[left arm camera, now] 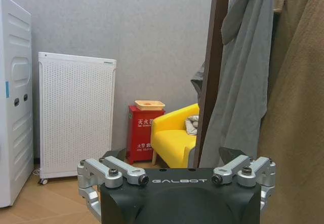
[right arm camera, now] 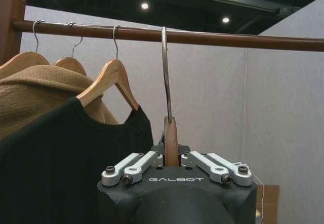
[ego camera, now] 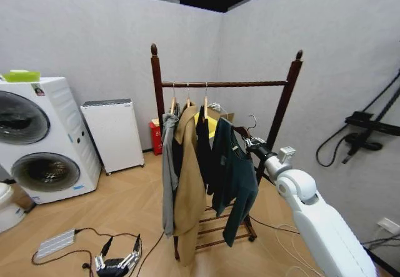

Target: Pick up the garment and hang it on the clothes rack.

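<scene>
Right gripper (right arm camera: 171, 159): fingertips closed on the hanger (right arm camera: 171, 140) neck, holding it. Hook tip vs. rack bar (right arm camera: 202, 37): apart, with a gap. Garment (ego camera: 232, 180) is covering rack's far-right lower post. Left gripper (left arm camera: 177, 176) body is getting cut off by frame edge.

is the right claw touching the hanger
Touching. The right wrist view shows the right claw shut on the wooden hanger, its fingers pressed against both sides.
</scene>
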Robot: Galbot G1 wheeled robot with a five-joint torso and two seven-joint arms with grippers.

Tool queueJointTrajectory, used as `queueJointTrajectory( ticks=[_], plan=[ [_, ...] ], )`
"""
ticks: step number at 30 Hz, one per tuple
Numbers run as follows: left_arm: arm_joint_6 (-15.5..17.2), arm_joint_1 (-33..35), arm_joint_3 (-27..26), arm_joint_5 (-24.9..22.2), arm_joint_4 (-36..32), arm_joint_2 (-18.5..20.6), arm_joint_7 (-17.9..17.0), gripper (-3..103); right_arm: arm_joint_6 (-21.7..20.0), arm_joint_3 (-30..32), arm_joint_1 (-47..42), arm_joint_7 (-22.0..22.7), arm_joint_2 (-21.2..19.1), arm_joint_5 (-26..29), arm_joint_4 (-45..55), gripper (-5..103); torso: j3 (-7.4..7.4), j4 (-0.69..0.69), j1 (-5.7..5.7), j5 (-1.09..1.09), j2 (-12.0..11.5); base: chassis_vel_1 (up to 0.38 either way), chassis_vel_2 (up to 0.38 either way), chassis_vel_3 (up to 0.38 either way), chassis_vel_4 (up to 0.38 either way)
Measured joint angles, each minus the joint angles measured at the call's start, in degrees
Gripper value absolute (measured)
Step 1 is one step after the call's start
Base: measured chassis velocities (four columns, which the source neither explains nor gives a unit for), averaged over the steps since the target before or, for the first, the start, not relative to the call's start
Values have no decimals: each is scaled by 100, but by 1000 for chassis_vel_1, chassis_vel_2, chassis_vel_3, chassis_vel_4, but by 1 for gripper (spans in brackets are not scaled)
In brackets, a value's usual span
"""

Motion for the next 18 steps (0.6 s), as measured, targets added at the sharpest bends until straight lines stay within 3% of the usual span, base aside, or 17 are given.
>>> queueJointTrajectory(
  ticks=[10, 18],
  plan=[
    [0, -1, 1, 0, 0, 0, 0, 100, -75, -54, 72, 104, 22, -125, 39, 10, 3, 0, 8, 1, -3, -166, 150, 164, -161],
    [0, -1, 1, 0, 0, 0, 0, 100, -277, -141, 278, 297, -34, -42, 343, 10, 1, -2, 3, 1, -3, -62, 52, 44, -26]
  ],
)
